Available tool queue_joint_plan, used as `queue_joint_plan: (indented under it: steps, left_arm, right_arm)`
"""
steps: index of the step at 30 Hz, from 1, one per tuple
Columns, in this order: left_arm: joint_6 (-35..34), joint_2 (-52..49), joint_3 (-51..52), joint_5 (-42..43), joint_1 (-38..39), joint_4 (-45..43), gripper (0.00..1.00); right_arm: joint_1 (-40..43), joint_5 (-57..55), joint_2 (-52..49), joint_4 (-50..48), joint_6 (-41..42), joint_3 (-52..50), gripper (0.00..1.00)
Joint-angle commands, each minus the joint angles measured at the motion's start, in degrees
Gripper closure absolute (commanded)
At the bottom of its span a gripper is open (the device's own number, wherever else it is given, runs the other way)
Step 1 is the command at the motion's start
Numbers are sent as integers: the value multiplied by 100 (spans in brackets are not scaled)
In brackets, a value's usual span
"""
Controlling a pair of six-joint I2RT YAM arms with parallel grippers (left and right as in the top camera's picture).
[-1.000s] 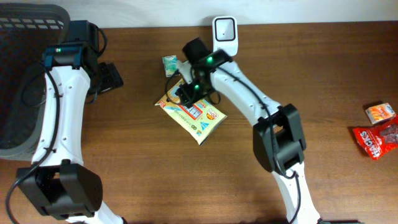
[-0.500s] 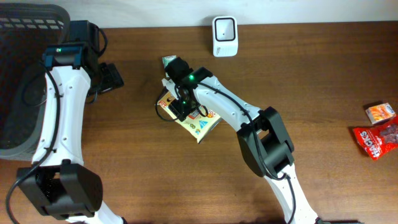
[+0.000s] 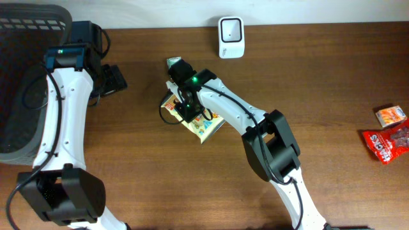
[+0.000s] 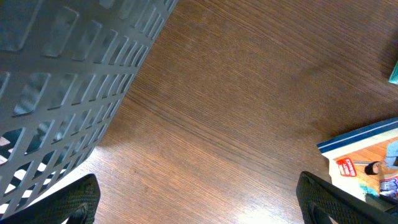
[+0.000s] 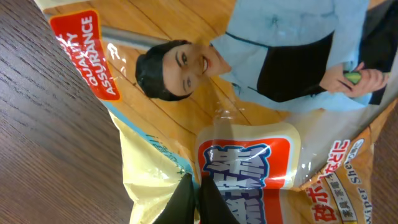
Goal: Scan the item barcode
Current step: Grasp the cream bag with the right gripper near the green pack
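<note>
Mid-table, we see the right gripper (image 3: 185, 110) bearing down on the snack packet (image 3: 204, 126), which lies flat on the wooden table (image 3: 332, 76). In the wrist view its fingertips (image 5: 186, 200) are pressed together on a crease of the yellow film. Level with it, at the right edge, we find a red packet (image 3: 383, 144) and an orange box (image 3: 390, 115). Farther back on the left, the left gripper (image 3: 115, 80) hangs beside the dark basket (image 3: 19, 38), fingers (image 4: 74, 200) spread wide and holding nothing. Just beyond the snack packet lies a small green sachet (image 3: 173, 62). At the far edge stands the white barcode scanner (image 3: 230, 29), well apart from the packet.
</note>
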State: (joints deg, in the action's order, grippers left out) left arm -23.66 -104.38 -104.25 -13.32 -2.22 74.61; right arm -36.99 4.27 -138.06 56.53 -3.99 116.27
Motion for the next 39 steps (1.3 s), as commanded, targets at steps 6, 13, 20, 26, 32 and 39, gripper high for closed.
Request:
queue_joint_plan:
  steps: [6,13,20,26,32,39]
  left_arm:
    - [-74,2,-79,42,-9,26,1]
    - [-74,2,-79,42,-9,26,1]
    - [-74,2,-79,42,-9,26,1]
    - [-74,2,-79,42,-9,26,1]
    - [-74,2,-79,42,-9,26,1]
    - [-74,2,-79,42,-9,26,1]
  right_arm:
    - [35,-1268,-243,1311,-175,1187,1]
    - [48,-1248,-402,1141,-442,680,1]
    - [61,-811,-409,625,-439,-61,2]
    - [63,-798,-407,522,-435,-170,45]
    - [79,-1014,-407,664,-107,160,89]
    - [225,-1078,-404,1453,157,1792,96]
